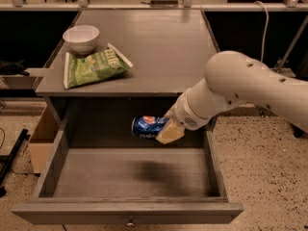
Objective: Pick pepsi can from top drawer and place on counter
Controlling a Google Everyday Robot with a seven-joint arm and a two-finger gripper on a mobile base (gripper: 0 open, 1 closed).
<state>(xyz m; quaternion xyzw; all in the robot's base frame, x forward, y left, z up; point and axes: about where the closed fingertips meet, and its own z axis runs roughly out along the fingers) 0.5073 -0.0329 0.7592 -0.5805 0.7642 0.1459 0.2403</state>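
Observation:
The blue pepsi can (145,127) lies sideways in the air above the open top drawer (130,174), just below the counter's front edge. My gripper (165,129) is shut on the can's right end, with a tan fingertip (169,134) over it. The white arm reaches in from the right. The can's shadow falls on the drawer's flat bottom. The grey counter (154,47) is above and behind the can.
A white bowl (81,38) and a green chip bag (94,67) sit on the counter's left side. A cardboard box (43,134) stands on the floor left of the drawer. A small knob (130,222) is on the drawer front. Cables hang at the right.

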